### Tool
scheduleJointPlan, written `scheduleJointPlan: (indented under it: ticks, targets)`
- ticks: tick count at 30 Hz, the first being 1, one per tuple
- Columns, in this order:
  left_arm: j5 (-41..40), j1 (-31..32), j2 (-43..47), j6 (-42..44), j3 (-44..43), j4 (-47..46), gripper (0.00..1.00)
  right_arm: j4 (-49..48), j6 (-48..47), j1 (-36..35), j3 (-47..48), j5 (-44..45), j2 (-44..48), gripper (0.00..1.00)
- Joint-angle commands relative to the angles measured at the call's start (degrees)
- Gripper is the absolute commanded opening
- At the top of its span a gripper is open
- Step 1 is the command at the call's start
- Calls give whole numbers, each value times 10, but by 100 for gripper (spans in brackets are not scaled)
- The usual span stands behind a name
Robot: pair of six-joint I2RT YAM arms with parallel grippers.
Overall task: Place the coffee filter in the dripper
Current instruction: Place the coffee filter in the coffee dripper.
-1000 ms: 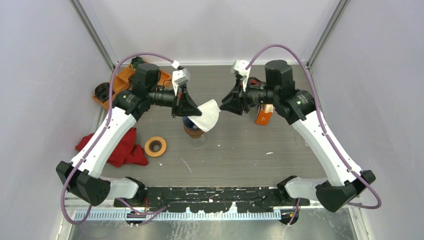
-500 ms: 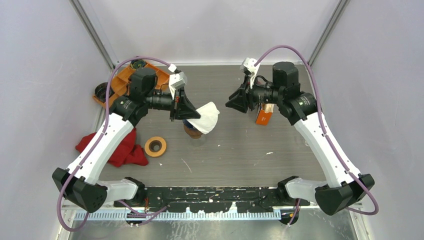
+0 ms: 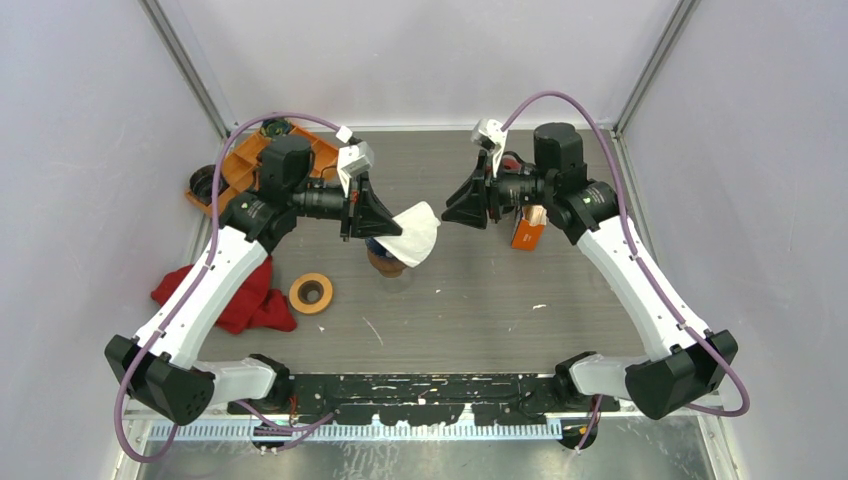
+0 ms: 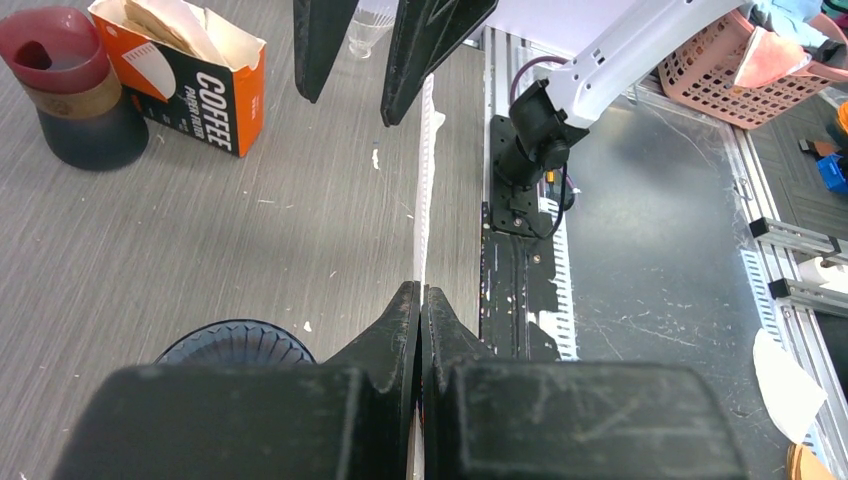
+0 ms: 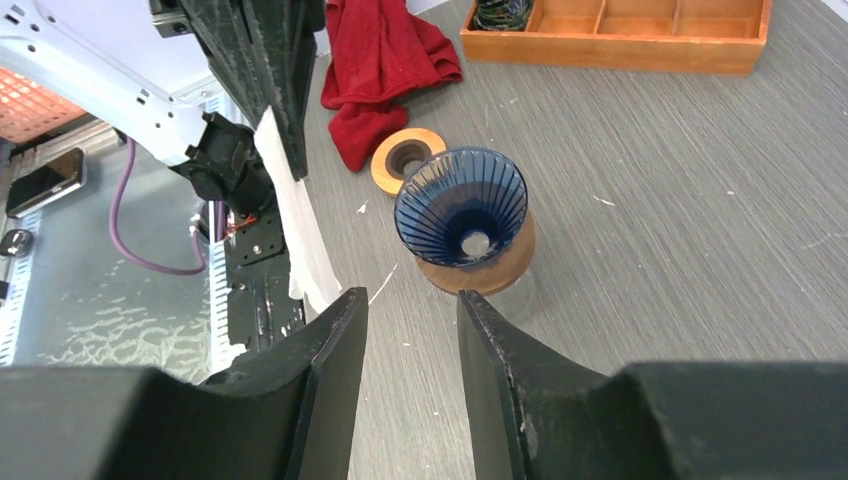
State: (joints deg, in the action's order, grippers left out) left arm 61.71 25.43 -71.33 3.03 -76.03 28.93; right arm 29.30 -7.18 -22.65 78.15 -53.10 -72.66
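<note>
Right claw just let go of the coffee filter, jaws parted and empty. Left claw alone pinches it by the dripper, so it's not seated yet.

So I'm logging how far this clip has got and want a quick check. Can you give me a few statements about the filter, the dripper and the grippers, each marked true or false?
1. The left gripper is shut on the coffee filter. True.
2. The coffee filter already sits in the dripper. False: the dripper is empty, and the filter hangs in the air from the left gripper.
3. The right gripper also grips the filter. False: its jaws stand open with nothing between them, apart from the filter.
4. The tape roll lies on the table next to the red cloth. True.
</note>
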Motion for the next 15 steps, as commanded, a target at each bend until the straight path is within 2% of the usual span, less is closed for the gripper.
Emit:
scheduleJointPlan:
  ticks: [1, 15]
  targets:
    - [13, -1, 15, -7, -1, -33, 0, -42, 11, -7, 9, -37, 5, 45]
    - [12, 0, 13, -12, 0, -36, 0, -48, 16, -13, 10, -64, 8, 45]
